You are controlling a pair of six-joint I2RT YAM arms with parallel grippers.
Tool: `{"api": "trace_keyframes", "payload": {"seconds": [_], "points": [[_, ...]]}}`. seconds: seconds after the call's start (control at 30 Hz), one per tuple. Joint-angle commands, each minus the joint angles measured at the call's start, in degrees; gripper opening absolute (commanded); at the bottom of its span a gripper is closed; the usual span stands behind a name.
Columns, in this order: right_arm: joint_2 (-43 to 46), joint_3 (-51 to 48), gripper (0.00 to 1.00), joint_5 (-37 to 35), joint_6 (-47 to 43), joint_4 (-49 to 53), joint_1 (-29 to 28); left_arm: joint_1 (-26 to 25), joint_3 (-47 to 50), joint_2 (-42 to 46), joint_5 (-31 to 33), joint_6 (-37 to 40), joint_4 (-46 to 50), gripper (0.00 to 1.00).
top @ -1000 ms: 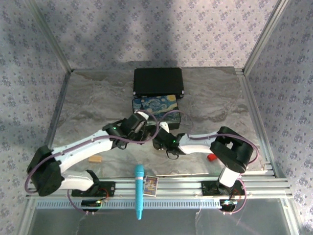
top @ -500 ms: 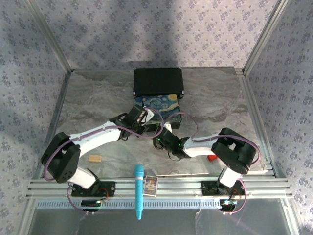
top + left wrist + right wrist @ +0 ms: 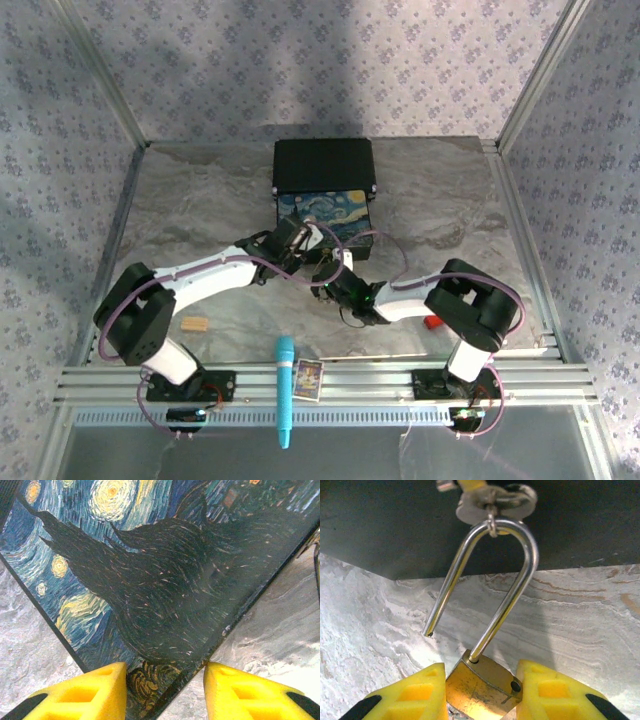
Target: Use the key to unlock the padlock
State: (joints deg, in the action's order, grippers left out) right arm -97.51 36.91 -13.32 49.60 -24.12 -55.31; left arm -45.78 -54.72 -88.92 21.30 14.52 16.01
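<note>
Padlock [image 3: 479, 689], scuffed brass body, open silver U-shackle, in right end effector [image 3: 481, 690]

The padlock [image 3: 476, 687] sits gripped between the fingers of the right hand [image 3: 481, 680]. Its brass body runs off the lower edge of the right wrist view, hiding the underside. At the top of its shackle [image 3: 517, 575] hangs a blurred silvery cluster [image 3: 492, 502], cut by the upper edge; whether the key is part of it cannot be told. From above, just in front of the painted box [image 3: 322, 205], the padlock is too small to make out. In the left wrist view the painted box overruns the frame, and the parted fingers [image 3: 85, 692] of the left hand [image 3: 165, 680] are cropped below.
</note>
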Motion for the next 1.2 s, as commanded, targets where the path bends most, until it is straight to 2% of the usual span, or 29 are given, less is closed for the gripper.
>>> {"api": "trace_keyframes", "payload": {"seconds": [0.0, 0.3, 0.8, 1.17], "points": [[-1.9, -1.5, 0.23, 0.4, 4.0, -3.4, 1.4, 0.2, 0.9, -3.2, 1.4, 0.3, 4.0, 0.42], [-2.1, -2.0, 0.22, -4.9, 7.5, -7.1, 2.4, -0.1, 1.0, -3.1, 3.5, 1.4, 3.8, 0.42], [-1.7, -1.1, 0.21, -4.0, 12.6, -12.2, 5.8, -0.2, 1.5, -2.7, 5.2, 1.7, 3.4, 0.42], [0.2, -1.6, 0.22, -3.7, 13.7, -10.9, 7.6, 0.7, 1.1, -3.4, 6.6, 1.2, 3.5, 0.42]]}}
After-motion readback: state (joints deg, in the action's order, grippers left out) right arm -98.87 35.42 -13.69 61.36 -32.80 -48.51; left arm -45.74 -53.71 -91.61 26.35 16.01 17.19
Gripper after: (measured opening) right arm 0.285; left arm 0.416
